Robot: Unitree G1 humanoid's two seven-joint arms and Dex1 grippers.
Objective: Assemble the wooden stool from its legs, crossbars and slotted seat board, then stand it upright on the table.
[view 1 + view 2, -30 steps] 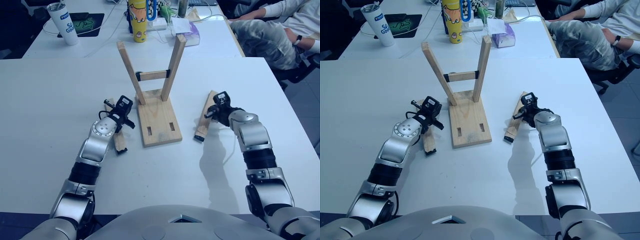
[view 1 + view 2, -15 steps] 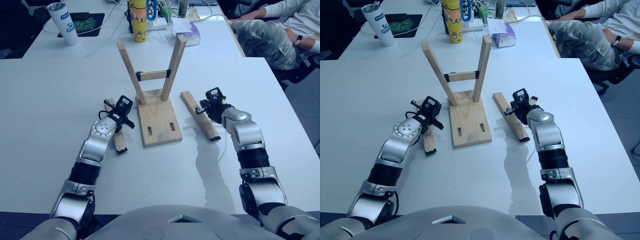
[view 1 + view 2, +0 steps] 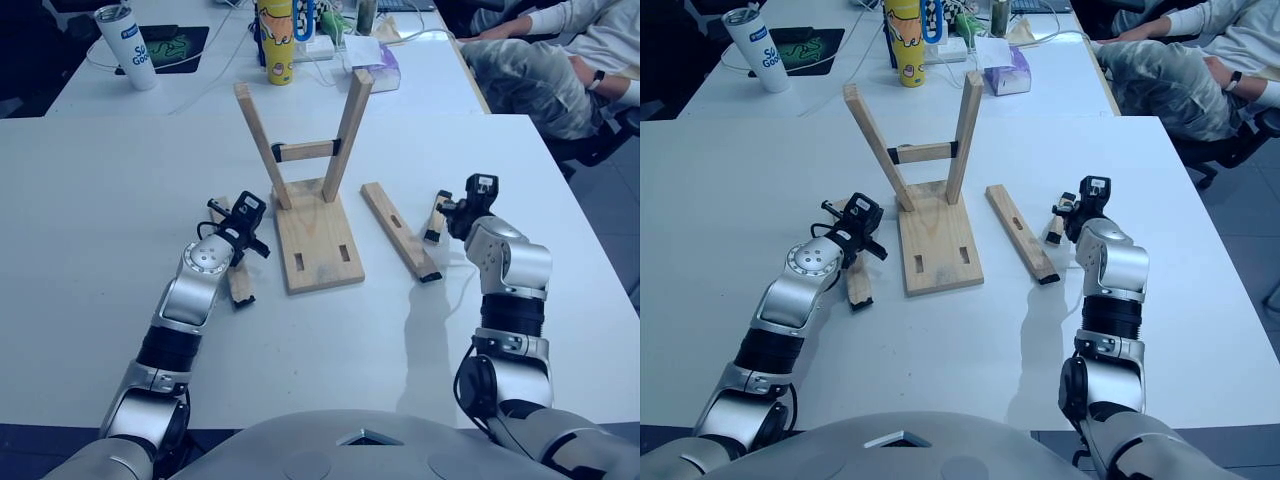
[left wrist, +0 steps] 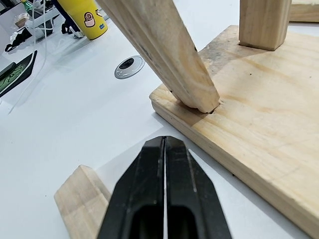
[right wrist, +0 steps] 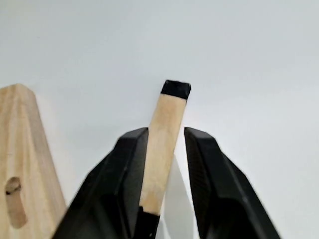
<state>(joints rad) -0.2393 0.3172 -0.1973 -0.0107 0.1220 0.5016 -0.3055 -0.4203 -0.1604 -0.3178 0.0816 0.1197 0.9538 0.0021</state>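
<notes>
Left eye view: the seat board [image 3: 318, 240] lies flat on the white table [image 3: 90, 200]. A left standing leg [image 3: 262, 143] and a right standing leg [image 3: 348, 133] rise from its far slots, joined by a fitted crossbar [image 3: 306, 151]. The two near slots are unfilled.
Loose leg [image 3: 399, 230]: lies slantwise just right of the board, not touching it.
Right gripper [image 5: 166, 133]: sits beyond that leg, well in from the table's right edge. Its fingers are opening around a short crossbar [image 5: 168, 112], whose black tip pokes out past them.
Left gripper [image 4: 164, 144]: fingers pressed together on nothing, by the board's far left corner, over a second loose leg [image 3: 240, 285] that lies near the board's left edge.
Room: white tabletop spreads wide to the left of the left arm and in front of the board's near edge.
Far edge: runs close behind the standing legs, with a yellow cup [image 3: 275, 40] on the next table beyond it.
</notes>
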